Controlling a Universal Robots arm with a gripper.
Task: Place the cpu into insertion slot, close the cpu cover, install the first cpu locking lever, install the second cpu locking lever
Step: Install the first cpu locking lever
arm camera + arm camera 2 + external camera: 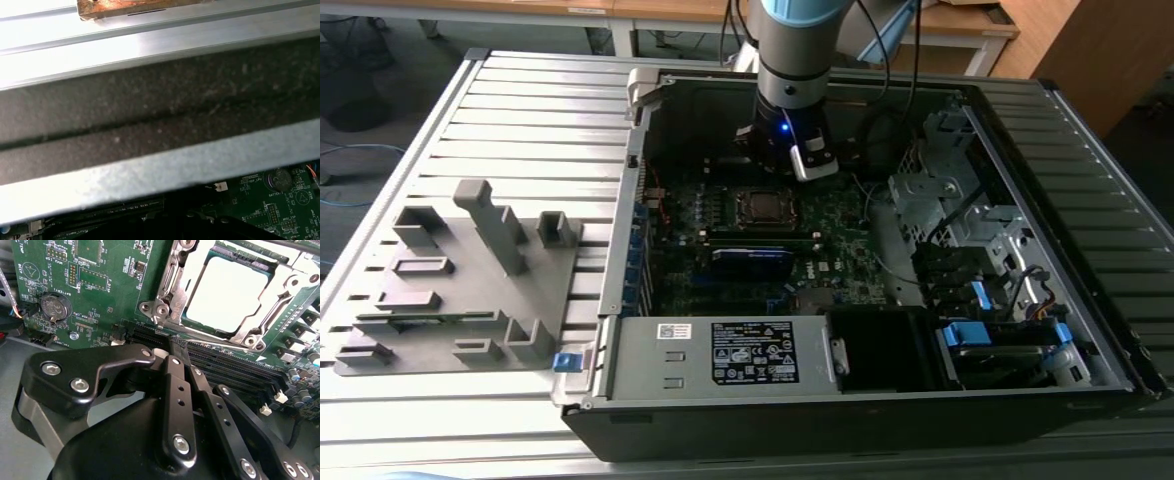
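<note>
Silver-topped chip (225, 292) lies under its metal cover (287, 300), just beyond the tips of my clenched, seemingly empty pincer (176, 345).

Parts count: one open computer case (881, 415), one motherboard (107, 315), one cpu (227, 292), one cpu cover (292, 285) (a single silvery frame), one coin cell (53, 306), one blue memory module (750, 256), one grey fixture tray (447, 300).

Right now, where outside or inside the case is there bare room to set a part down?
Bare ribbed table lies beyond the grey fixture, on the exterior view's left of the case, and in a strip along the case's front. Inside is crowded: the gripper hangs over the motherboard, drive bays beside it.
</note>
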